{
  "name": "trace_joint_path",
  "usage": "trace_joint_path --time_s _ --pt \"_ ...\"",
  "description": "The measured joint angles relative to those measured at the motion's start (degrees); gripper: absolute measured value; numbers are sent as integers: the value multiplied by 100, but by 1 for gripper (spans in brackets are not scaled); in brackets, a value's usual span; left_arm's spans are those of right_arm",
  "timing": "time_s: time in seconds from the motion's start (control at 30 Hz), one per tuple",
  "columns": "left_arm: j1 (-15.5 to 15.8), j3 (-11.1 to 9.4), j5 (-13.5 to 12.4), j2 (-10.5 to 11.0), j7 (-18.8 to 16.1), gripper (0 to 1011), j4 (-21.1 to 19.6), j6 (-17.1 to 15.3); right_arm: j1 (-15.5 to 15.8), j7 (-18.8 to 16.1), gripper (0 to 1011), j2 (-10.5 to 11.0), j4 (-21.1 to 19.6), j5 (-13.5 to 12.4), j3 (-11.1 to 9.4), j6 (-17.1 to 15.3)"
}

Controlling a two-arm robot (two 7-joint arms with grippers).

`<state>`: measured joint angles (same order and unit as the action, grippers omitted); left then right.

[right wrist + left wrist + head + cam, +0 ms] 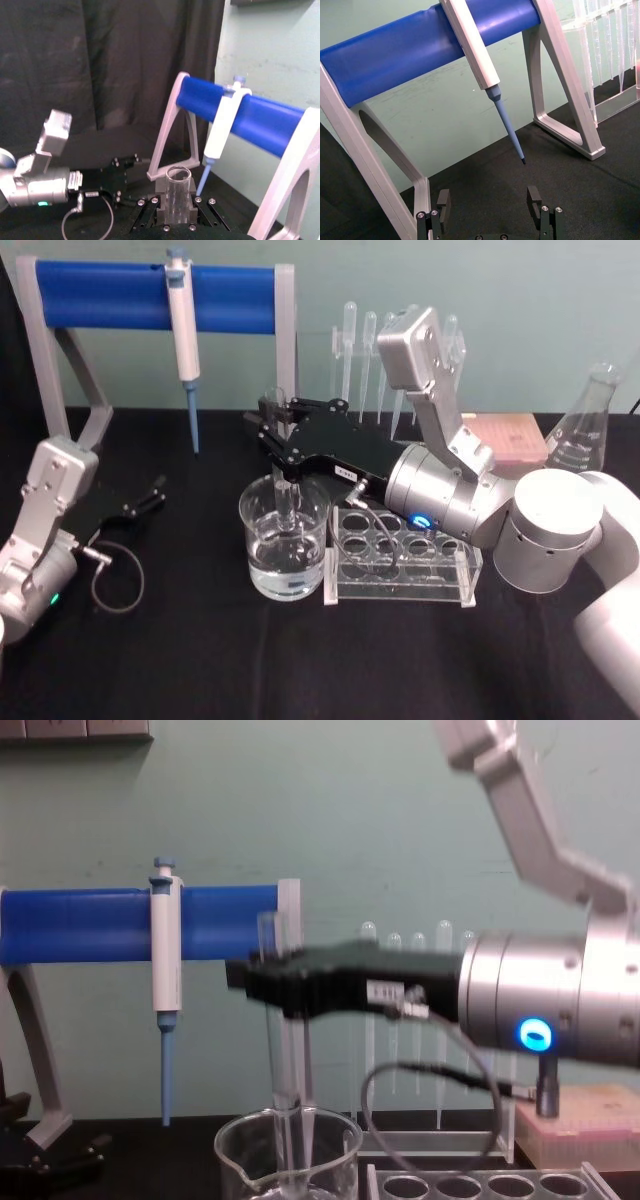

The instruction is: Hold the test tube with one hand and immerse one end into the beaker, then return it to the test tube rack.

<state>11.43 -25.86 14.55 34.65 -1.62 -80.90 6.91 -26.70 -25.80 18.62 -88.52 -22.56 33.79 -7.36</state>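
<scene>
My right gripper reaches in from the right and is shut on the test tube, a clear glass tube held upright. The tube's lower end hangs inside the beaker, a wide glass vessel with water in its bottom; I cannot tell whether the tip touches the water. The chest view shows the test tube reaching down from the right gripper into the beaker. The right wrist view has the test tube clamped between the fingers. My left gripper rests open on the black table at the left, its fingers spread and empty.
A clear tube rack stands right beside the beaker. Behind is a stand with a blue bar and a hanging pipette. Plastic pipettes, a pink box and a conical flask sit at the back right.
</scene>
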Motion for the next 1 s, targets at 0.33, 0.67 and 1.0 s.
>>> trace_joint_path --time_s 0.33,0.67,1.0 --pt "0 0 0 0 0 1000 0 0 246 -150 225 -133 537 53 -13 451" --pt "0 0 0 0 0 1000 0 0 350 -176 225 -153 590 131 -47 490" --pt "0 0 0 0 0 1000 0 0 352 -175 225 -150 583 123 -52 488"
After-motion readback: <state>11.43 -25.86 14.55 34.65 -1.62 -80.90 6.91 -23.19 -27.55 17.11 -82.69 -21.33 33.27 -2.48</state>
